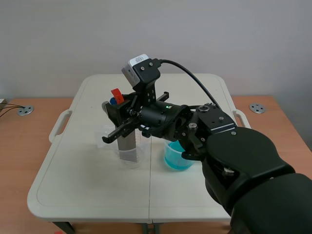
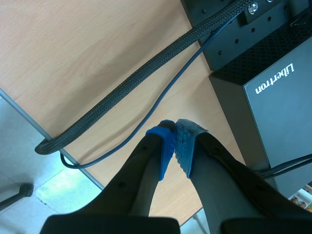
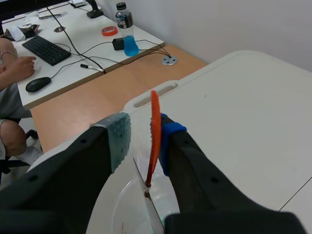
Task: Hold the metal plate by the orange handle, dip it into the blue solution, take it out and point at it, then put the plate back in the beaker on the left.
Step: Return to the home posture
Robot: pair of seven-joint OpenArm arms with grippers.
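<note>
The metal plate (image 1: 127, 144) stands upright in the clear beaker on the left (image 1: 130, 157), its orange handle (image 1: 117, 93) sticking up. My right gripper (image 1: 120, 105) reaches across from the right and is open around that handle. In the right wrist view the orange handle (image 3: 154, 136) lies against the blue-padded finger, with a gap to the other pad; the plate (image 3: 154, 212) drops into the beaker (image 3: 124, 207) below. The beaker of blue solution (image 1: 176, 156) stands to the right, partly hidden by the arm. My left gripper (image 2: 175, 127) is shut on nothing, off the table.
The beakers stand on a white folding table (image 1: 87, 185). Under my left gripper lie a wooden desk, thick cables (image 2: 131, 87) and a black box (image 2: 278, 97). Beyond the table a person's hand (image 3: 17, 66) rests by a keyboard, near a bottle (image 3: 127, 36).
</note>
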